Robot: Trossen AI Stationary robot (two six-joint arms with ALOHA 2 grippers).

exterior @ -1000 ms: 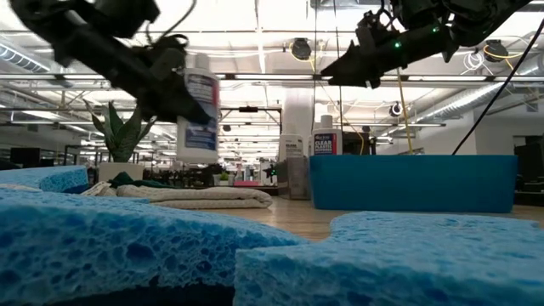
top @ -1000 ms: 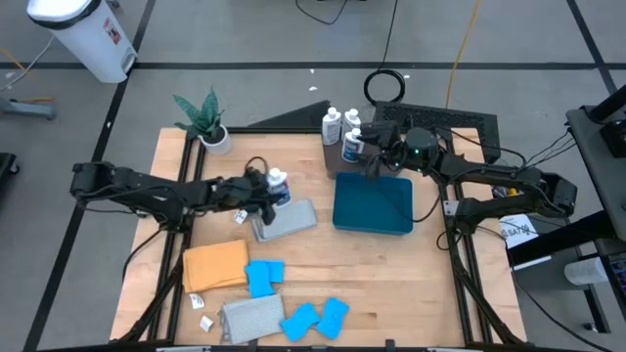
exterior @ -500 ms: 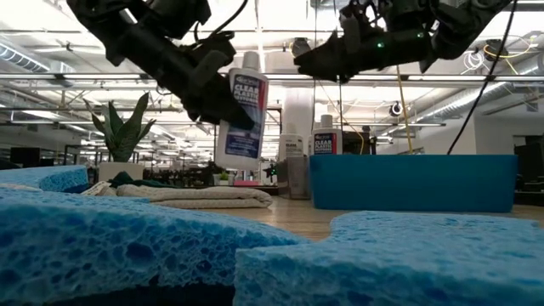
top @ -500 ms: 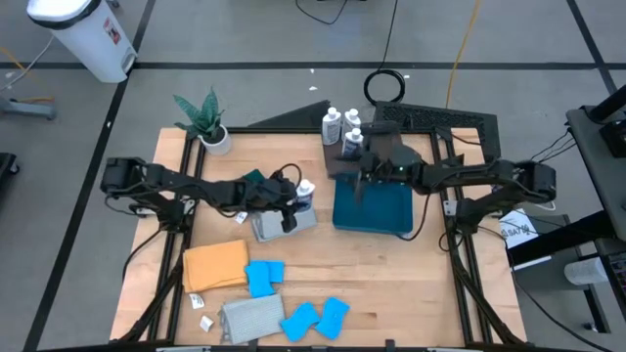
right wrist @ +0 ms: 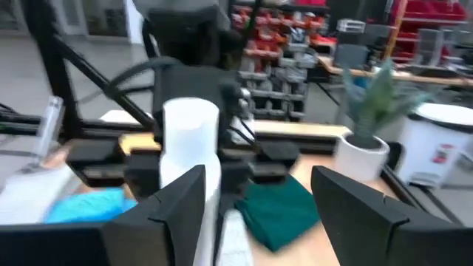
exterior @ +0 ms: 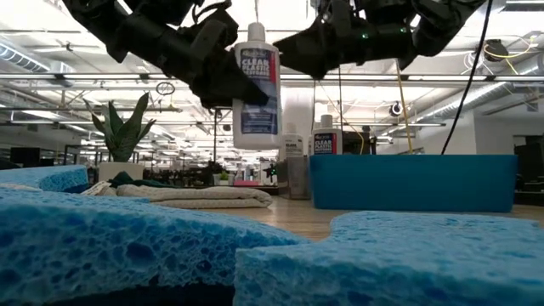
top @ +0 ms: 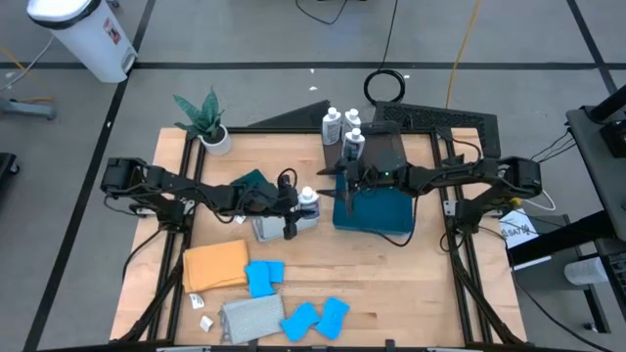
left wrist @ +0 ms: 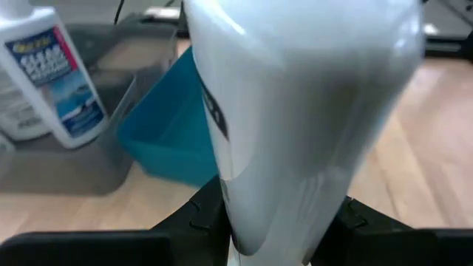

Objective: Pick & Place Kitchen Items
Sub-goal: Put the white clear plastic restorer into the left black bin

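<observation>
Rightward now, left pincer [top: 297,207] grips bottle [top: 309,201]; right pincer [top: 335,182] gapes wide.

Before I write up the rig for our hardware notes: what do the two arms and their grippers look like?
Both arms are black, slim and jointed, with loose black cables running along them. The left gripper and right gripper each end in two flat, dark, wedge-shaped fingers. A small green light glows on the right arm's wrist.

Held bottle [left wrist: 295,111] cap beyond left wrist view's edge
</observation>
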